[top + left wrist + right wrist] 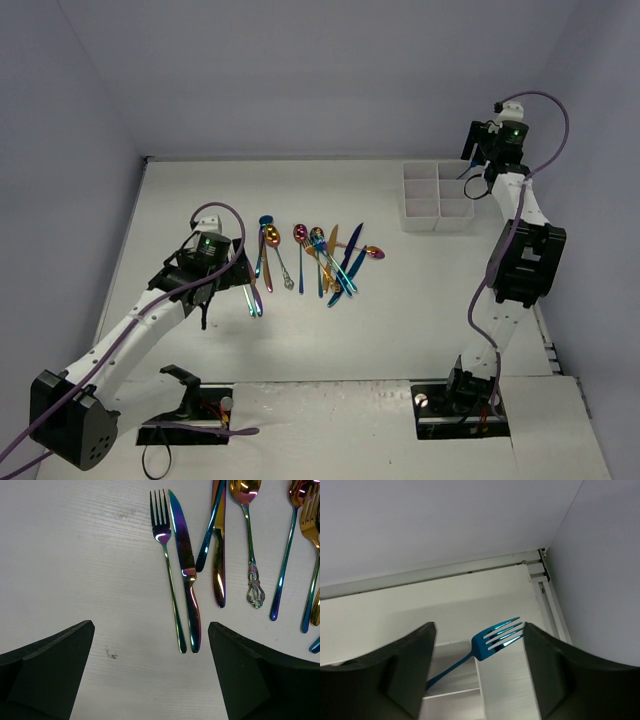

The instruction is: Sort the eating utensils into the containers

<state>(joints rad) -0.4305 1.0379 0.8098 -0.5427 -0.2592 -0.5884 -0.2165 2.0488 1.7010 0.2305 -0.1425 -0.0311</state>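
Note:
Several iridescent utensils (320, 258) lie in a loose group at mid table. A fork (167, 565) and a knife (186, 565) lie side by side at the group's left end (254, 293). My left gripper (205, 298) hovers open and empty just left of them, and their handle ends lie between its fingertips (151, 630). The white divided tray (437, 210) stands at the back right. My right gripper (478, 165) is open above its far right corner (479, 627). A blue fork (495, 639) leans in a compartment, tines over the tray's rim (479, 677).
More spoons and knives (250, 545) lie right of the fork and knife, some crossing each other. The back wall and right wall (600, 555) stand close behind the tray. The arm bases (460, 400) sit at the near edge.

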